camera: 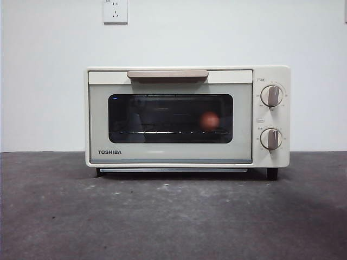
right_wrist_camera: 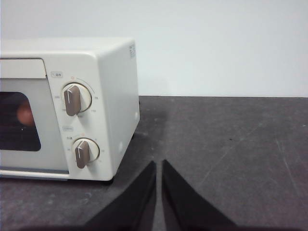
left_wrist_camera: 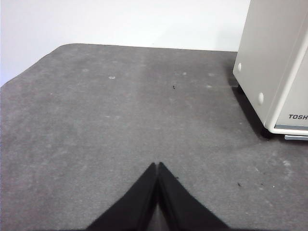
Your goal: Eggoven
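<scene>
Jaws pressed together, gripping nothing: left gripper (left_wrist_camera: 157,166) and right gripper (right_wrist_camera: 159,163) waiting beside oven (camera: 187,116); egg (camera: 209,120) sitting inside, door closed, apparently finished.

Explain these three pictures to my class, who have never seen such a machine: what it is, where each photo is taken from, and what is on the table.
This is a two-armed robot at a dark grey table. The front picture looks level across it at a cream toaster oven, door closed, with a reddish-brown egg on the rack behind the glass. The other two pictures come from cameras on the wrists. The left tool and the right tool are the black points at the bottom; both are shut, hold nothing, and sit to either side of the oven.
</scene>
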